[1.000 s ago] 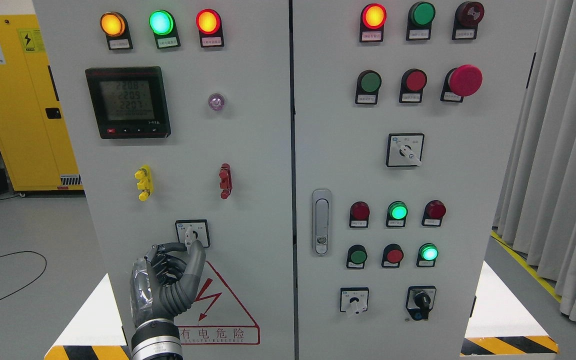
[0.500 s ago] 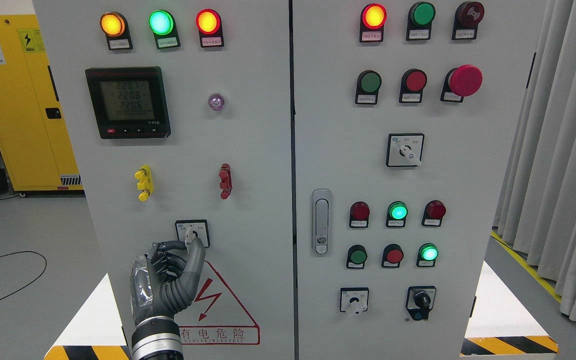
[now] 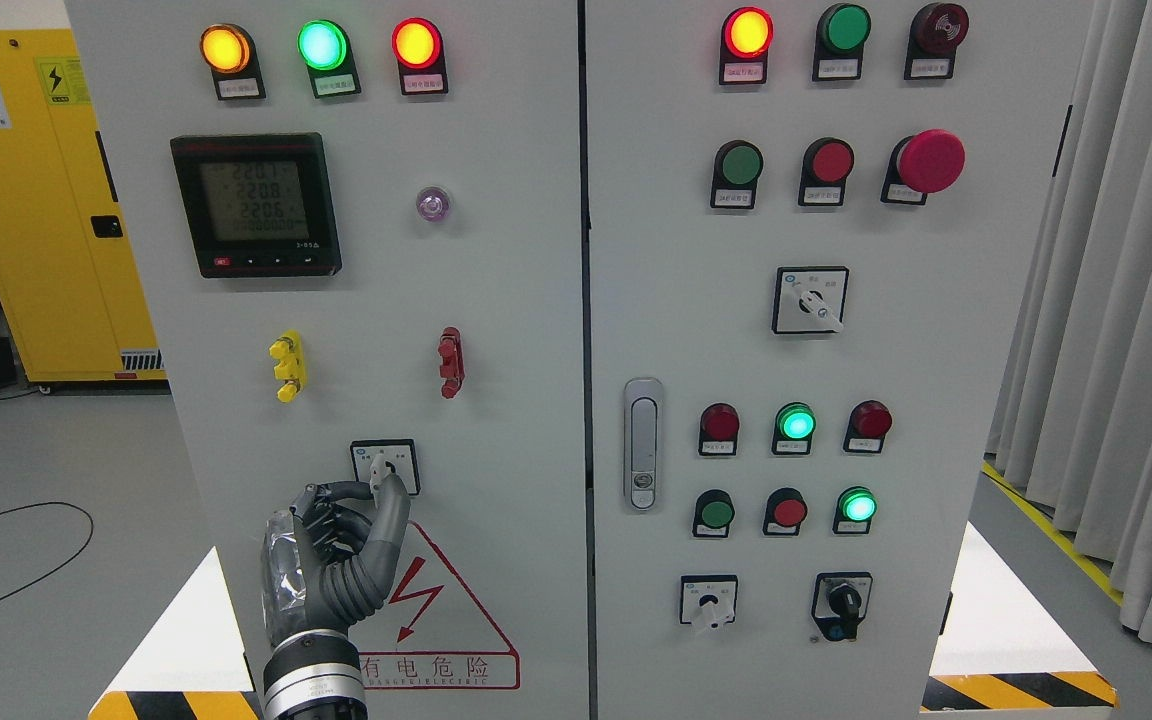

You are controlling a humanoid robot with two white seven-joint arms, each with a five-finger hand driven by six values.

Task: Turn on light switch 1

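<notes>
On the lower part of the grey cabinet's left door (image 3: 516, 300) sits a small rotary switch (image 3: 388, 461) with a white square plate and a white lever pointing down. My left hand (image 3: 377, 489) comes up from the bottom edge and is raised against it. The thumb and index finger are pinched on the lever's tip, and the other fingers (image 3: 331, 530) are curled into the palm. The hand hides the lower edge of the plate. My right hand does not show in the head view.
A warning triangle sticker (image 3: 436, 620) lies just below the switch. Yellow (image 3: 288, 366) and red (image 3: 451, 361) terminals sit above it, under a digital meter (image 3: 256, 204). The right door carries a latch handle (image 3: 643, 443), lamps and more rotary switches (image 3: 810, 299). A yellow cabinet (image 3: 36, 200) stands left, curtains (image 3: 1126, 300) right.
The left hand stays pinched on the switch lever and has hardly moved. The lever still points down. Only the meter's digits differ.
</notes>
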